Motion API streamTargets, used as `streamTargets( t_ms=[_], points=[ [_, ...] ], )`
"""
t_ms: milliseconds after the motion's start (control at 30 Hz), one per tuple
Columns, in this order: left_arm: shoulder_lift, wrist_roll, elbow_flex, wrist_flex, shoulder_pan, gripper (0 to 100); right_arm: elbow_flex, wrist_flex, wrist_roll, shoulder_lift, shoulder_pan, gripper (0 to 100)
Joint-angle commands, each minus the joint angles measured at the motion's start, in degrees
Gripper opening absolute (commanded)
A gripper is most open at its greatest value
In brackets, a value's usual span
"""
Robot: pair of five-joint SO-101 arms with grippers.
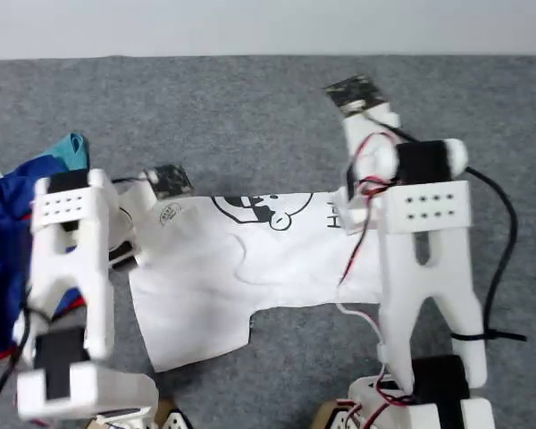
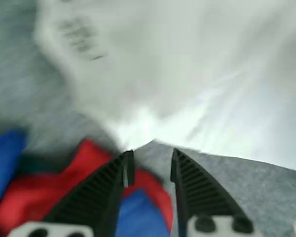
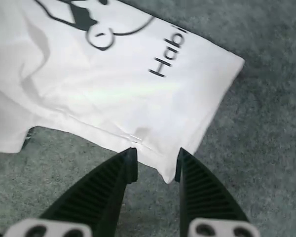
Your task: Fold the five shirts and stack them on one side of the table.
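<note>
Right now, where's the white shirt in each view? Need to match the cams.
High view: white shirt lies spread mid-table, between the two arms.
Left wrist view: white shirt ahead of the open left gripper, its edge at the tips.
Right wrist view: white shirt, black print up, its corner at the open right gripper.
Shared landmark: grey table cover around the shirt.

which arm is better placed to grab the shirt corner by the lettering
Right: the right tool, open, hangs over the white shirt's edge there; the left tool sits by the red and blue shirts.
</note>
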Motion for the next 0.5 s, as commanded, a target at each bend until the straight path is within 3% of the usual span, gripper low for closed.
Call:
streamTargets(
  t_ms=[0, 267, 467],
  points=[
    [-11.69, 8.35, -1.71, 0.79, -3.87, 12, -0.26, 2.15, 3.78, -1.8, -4.79, 14.0],
    [-20.4, 27.34, 1.36, 1.32, -15.21, 2, 2.11, 2.15, 8.0, 1.54, -13.76, 14.0],
    [-20.66, 33.58, 4.0, 3.25, -24.53, 1, 5.71, 1.63, 7.56, 6.37, -24.13, 14.2]
  ],
)
